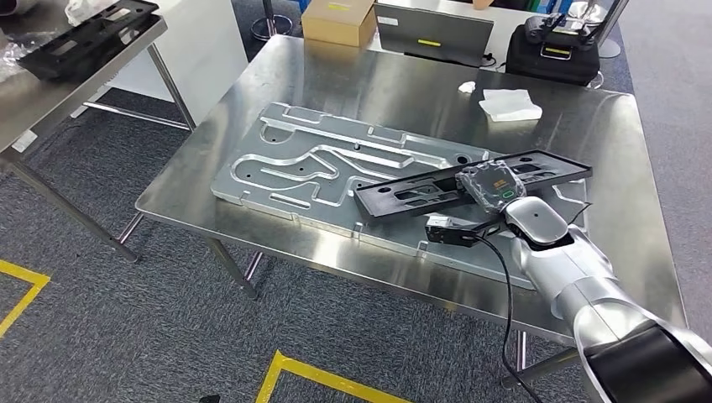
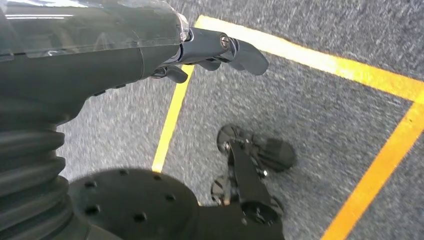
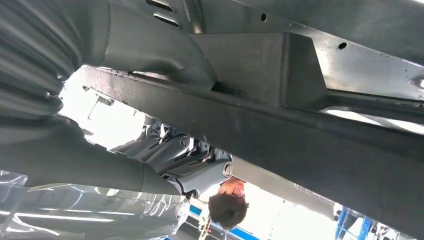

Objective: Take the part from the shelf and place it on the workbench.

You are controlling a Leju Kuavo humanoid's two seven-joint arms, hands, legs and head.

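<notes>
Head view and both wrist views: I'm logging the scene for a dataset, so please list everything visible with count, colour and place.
Black part: one, black, long slotted frame above the plate, held by the right robot hand.
Metal plate: one, silver, grooved, flat on the workbench.
Workbench: one, steel, centre.
White cloths: two, white, far side of the workbench.
Cardboard box: one, tan, beyond the workbench.
Side table: one, steel, upper left, carrying a black tray.
Floor tape: yellow lines on grey carpet.
Person: one, dark hair, seen in the right wrist view.
Right robot hand: grips the black part.
Left robot hand: hangs over the floor, holding nothing.
</notes>
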